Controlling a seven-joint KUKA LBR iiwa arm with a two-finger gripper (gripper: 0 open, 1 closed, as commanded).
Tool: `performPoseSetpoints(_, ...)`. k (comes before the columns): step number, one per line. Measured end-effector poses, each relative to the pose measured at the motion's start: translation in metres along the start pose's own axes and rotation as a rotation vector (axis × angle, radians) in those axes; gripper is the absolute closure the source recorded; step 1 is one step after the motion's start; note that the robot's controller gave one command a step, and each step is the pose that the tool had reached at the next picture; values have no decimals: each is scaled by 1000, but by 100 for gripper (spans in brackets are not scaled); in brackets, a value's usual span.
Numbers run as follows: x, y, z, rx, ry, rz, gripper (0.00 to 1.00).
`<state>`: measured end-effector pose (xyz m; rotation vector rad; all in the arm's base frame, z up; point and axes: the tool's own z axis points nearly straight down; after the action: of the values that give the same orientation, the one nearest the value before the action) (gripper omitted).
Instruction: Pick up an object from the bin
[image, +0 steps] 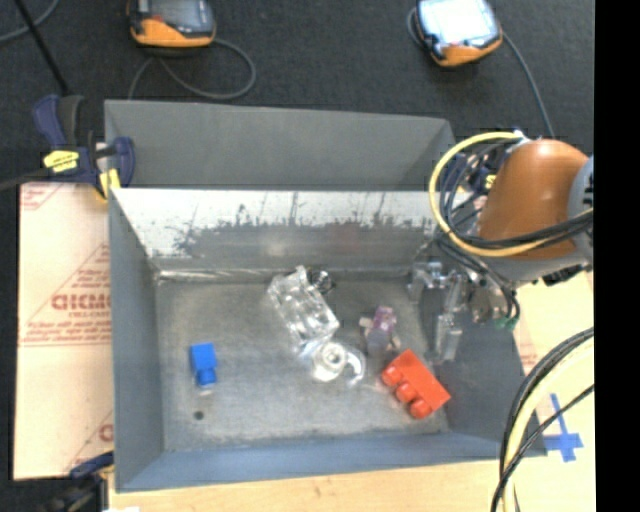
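Note:
My gripper (447, 338) hangs at the right side of the bin, its fingers pointing down with a narrow gap and nothing between them. A red toy brick (412, 384) lies just below and left of the fingertips, near the bin's front right. A small purple and grey piece (379, 326) stands to the left of the fingers. Further left lies a clear crumpled plastic thing (312, 322) with a round clear part at its lower end.
A small blue block (203, 363) lies alone at the left of the bin floor. The arm with its orange cover and looped cables stands over the bin's right wall.

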<state>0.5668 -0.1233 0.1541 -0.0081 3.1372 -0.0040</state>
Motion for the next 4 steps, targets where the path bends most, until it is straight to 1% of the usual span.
performPoseSetpoints(1,3,-10,74,-4,8,103,0)
performPoseSetpoints(2,-1,-11,67,0,-6,100,100)
performPoseSetpoints(3,1,-11,69,0,-1,99,0)
performPoseSetpoints(4,33,55,83,-3,3,-3,0)
